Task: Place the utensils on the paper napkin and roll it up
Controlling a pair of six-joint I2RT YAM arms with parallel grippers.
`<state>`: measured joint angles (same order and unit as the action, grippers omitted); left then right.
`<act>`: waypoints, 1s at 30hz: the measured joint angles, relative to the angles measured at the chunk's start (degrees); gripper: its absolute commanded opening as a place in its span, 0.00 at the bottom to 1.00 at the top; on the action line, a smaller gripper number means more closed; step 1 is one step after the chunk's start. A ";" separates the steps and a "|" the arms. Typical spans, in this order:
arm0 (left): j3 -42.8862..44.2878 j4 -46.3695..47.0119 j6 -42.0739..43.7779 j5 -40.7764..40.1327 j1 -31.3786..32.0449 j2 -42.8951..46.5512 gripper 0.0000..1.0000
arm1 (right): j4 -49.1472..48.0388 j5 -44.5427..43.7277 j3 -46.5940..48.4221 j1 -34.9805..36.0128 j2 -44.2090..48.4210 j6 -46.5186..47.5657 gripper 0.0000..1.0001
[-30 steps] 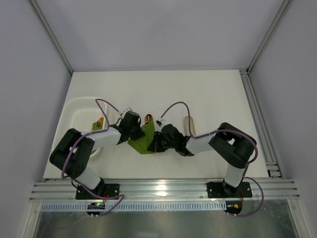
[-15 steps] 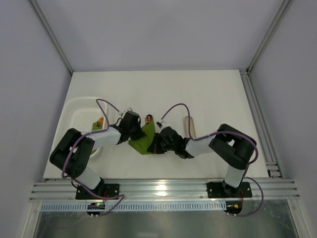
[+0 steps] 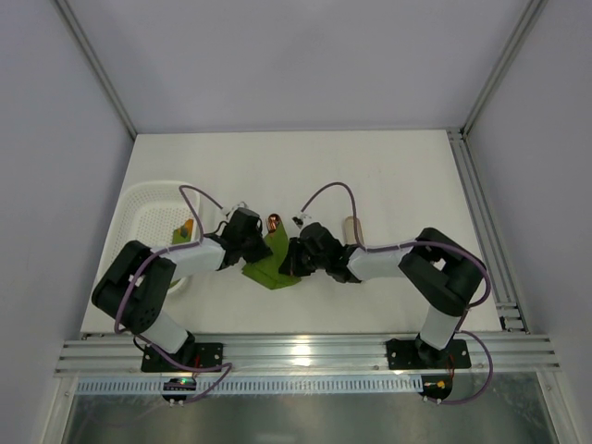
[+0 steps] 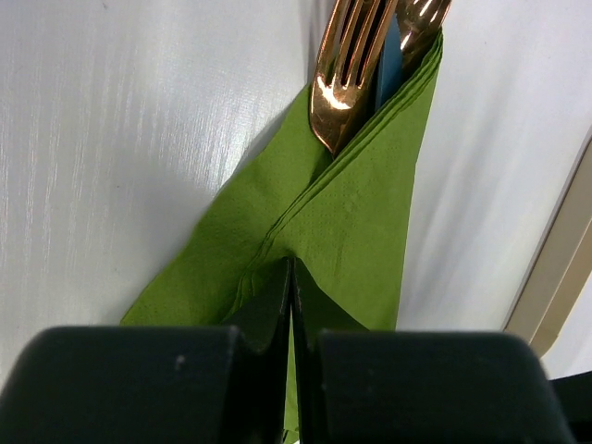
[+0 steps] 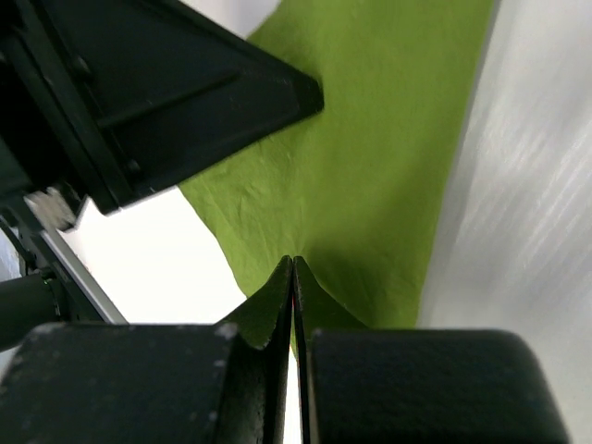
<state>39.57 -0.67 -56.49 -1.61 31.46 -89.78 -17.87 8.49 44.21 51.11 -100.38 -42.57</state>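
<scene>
Left jaws: together, pinching the paper napkin (image 4: pixel 361 231) at its fold.
Right jaws: together, empty, over its opposite side.
Utensils (image 4: pixel 344 74): we see them inside the fold, long axis straight ahead of left jaws.

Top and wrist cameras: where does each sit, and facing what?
Top external: above and behind, looking down at the table; left arm and right arm show whole.
Left wrist: on the left arm, along the shut left gripper, at the napkin and fork.
Right wrist: on the right arm, along the shut right gripper, at the napkin.
Shared: the napkin.
</scene>
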 measured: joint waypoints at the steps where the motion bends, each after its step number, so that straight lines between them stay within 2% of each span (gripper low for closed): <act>1: -0.07 0.00 0.00 0.07 0.00 0.09 0.00 | 0.37 0.00 0.57 -0.13 0.00 0.31 0.04; 13: -0.20 -0.04 0.15 0.20 0.00 0.28 0.00 | 3.45 0.55 7.13 -1.73 -2.89 3.23 0.04; 25: -0.33 -0.48 0.33 0.20 0.00 0.61 0.00 | 2.97 1.55 8.76 -2.45 -7.37 3.30 0.04; 28: -0.28 -1.64 1.27 -0.22 0.02 1.20 0.05 | 3.02 1.16 8.83 -2.45 -7.39 2.86 0.04; 30: -0.28 -4.24 2.05 -1.25 0.07 2.75 0.19 | 2.97 0.63 8.81 -2.45 -7.39 2.14 0.04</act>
<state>39.29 -4.91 -54.43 -2.85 31.53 -87.02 -14.90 9.13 53.01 48.66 -107.77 -40.42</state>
